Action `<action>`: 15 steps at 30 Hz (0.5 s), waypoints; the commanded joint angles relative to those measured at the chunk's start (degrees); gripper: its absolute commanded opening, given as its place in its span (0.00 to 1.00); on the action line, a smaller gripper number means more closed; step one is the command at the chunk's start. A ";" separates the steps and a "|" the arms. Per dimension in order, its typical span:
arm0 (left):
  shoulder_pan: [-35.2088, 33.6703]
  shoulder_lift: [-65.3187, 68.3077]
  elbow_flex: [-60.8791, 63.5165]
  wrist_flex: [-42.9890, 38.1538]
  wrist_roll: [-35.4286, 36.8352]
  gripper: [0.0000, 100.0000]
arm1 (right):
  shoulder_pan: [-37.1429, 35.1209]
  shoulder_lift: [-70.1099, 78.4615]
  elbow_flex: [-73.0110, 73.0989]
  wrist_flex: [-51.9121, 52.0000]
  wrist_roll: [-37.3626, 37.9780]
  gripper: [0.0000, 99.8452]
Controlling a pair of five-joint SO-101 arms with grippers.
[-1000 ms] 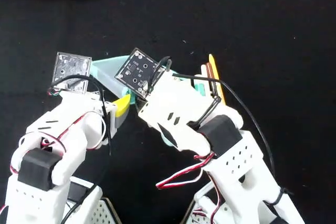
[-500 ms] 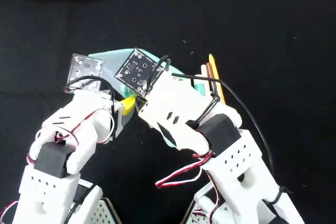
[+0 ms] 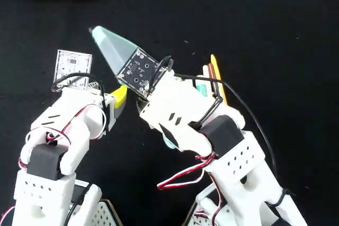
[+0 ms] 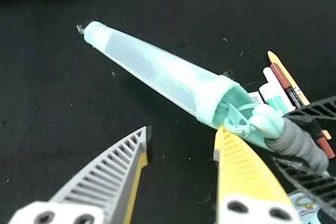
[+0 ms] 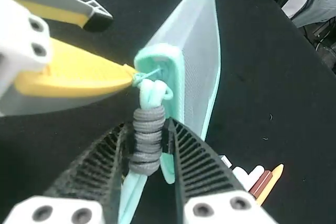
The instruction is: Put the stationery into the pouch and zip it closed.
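We see the right gripper [image 5: 147, 129] clenched on the grey coiled pull [image 5: 146, 148] that hangs from the near end of the pouch [image 4: 157, 74]. Its two black fingers [image 5: 197, 166] press the coil from both sides with no gap left. The left gripper [image 4: 181, 132] is spread wide and holds nothing. The tip of its yellow finger [image 4: 241, 171] touches the thin mint loop at the pouch's near end, just beyond the coil. Its grey finger [image 4: 107, 179] stands apart over the bare black table cover [image 3: 275, 35].

In the high view the right arm's wrist camera board [image 3: 139, 71] covers that gripper and the near end of the pouch, so we read the grasp from the wrist views. The stationery [image 3: 214, 75], a few pens and pencils lying side by side, is partly hidden under the right arm. In the left wrist view its middle is partly hidden behind a black finger. We cannot tell whether the zip is open or shut, nor whether the pouch rests on the table or is raised off it.

The pouch is mint green with a pale mesh side, long and narrow. It is drawn out straight from the right gripper toward the far left of the table, where it ends in a small tab. The stationery lies outside it, beside the right arm.
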 commanded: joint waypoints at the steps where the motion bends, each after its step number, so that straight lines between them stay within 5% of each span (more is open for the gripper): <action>1: 0.92 -0.44 -4.88 2.29 -0.18 0.22 | -0.62 -0.13 -1.89 0.09 -0.26 0.01; 15: 3.30 -0.35 -5.23 5.45 -0.26 0.28 | -0.70 -0.13 -1.89 0.18 -0.18 0.01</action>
